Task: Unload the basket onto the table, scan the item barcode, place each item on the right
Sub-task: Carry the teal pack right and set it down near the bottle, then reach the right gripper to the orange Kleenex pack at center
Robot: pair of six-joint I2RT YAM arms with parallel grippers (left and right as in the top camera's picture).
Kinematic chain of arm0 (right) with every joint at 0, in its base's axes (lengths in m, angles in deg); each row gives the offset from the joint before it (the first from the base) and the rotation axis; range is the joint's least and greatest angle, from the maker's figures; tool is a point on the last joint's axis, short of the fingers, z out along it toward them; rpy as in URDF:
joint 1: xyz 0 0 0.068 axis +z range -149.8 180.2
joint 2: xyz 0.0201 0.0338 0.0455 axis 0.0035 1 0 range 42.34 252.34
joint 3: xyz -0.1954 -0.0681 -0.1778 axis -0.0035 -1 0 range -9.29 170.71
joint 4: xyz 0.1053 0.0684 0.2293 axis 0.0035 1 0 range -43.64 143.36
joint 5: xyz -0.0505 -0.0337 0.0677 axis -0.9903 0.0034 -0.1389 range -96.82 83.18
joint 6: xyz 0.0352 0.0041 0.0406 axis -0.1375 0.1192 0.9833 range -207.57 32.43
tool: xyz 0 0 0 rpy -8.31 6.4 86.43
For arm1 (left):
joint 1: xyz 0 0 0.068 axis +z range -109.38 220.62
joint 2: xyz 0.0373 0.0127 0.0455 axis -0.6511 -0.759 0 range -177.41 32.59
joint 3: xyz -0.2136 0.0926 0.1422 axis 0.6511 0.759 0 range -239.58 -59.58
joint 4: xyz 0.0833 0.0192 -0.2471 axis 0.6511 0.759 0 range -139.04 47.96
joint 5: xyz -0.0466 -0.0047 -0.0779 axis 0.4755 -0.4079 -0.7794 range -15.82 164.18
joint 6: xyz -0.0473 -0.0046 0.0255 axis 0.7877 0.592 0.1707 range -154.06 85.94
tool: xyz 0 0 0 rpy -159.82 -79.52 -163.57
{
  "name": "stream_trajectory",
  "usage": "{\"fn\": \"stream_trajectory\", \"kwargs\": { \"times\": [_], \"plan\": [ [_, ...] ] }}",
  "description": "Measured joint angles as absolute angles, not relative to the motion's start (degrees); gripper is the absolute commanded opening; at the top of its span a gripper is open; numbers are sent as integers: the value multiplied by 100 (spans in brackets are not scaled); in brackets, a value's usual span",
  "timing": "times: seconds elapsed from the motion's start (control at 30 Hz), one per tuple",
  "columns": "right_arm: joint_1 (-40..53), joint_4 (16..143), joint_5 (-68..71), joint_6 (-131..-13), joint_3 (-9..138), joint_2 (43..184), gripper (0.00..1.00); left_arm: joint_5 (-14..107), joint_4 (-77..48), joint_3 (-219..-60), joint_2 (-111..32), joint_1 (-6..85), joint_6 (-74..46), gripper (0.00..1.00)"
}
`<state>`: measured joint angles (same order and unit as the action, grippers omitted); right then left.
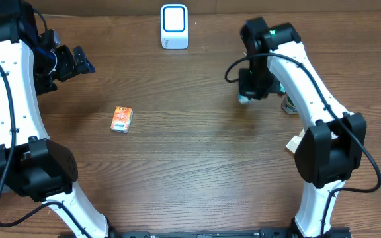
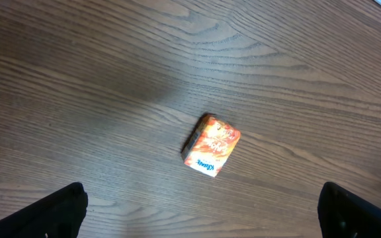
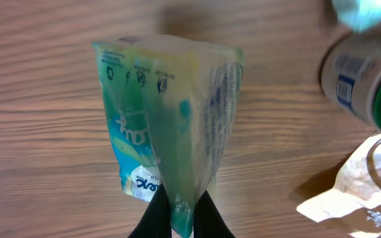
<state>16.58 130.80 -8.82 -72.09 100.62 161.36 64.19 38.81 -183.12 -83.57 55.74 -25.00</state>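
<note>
Within right gripper (image 3: 182, 213), green pouch (image 3: 167, 112)

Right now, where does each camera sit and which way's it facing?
Overhead: above the table, facing down; left arm, right arm, white scanner show.
Left wrist: on the open left hand, facing down at the Kleenex pack; fingertips in bottom corners.
Right wrist: on the right hand, facing down at its pinched green pouch; fingertips show.
Shared: overhead and left wrist both see the Kleenex pack.

Scanner (image 1: 174, 26) at far edge, ctr; small pack (image 1: 121, 119) front-left of it; can (image 1: 288, 104), prob. paper (image 1: 294, 142) beside, at right.
</note>
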Motion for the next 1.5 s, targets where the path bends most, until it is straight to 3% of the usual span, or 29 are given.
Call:
{"fn": "stream_trajectory", "kwargs": {
  "times": [0.23,0.27,0.3,0.33,0.4,0.83,0.97,1.0,1.3,1.5],
  "plan": [
    [1129,12671,-1155,-6920,8790,16199,4,6419,3883,-18312,-8357,5574,-2500,100],
    [1057,12676,-1199,-6876,8716,16206,13,6419,3881,-18312,-8357,5574,-2500,100],
    [983,12685,-1231,-6802,8681,16213,29,6419,3881,-18312,-8357,5574,-2500,100],
    [935,12691,-1258,-6811,8674,16219,40,6419,3881,-18312,-8357,5574,-2500,100],
    [845,12748,-1325,-6772,8674,16219,54,6419,3881,-18312,-8357,5574,-2500,100],
    [1297,12842,-504,-6706,9352,16219,75,6419,3881,-18312,-8357,5574,-2500,100],
    [1909,12289,-5,-6730,9549,16219,90,6419,3881,-18312,-8357,5574,-2500,99],
    [2047,12066,202,-6730,9551,16219,100,6419,3883,-18312,-8357,5574,-2500,99],
    [3442,9810,1614,-6518,9553,16219,98,6419,3881,-18312,-8357,5574,-2500,100],
    [4270,8851,1258,-5604,9409,16219,76,6419,3883,-18312,-8357,5574,-2500,100]
  ]
}}
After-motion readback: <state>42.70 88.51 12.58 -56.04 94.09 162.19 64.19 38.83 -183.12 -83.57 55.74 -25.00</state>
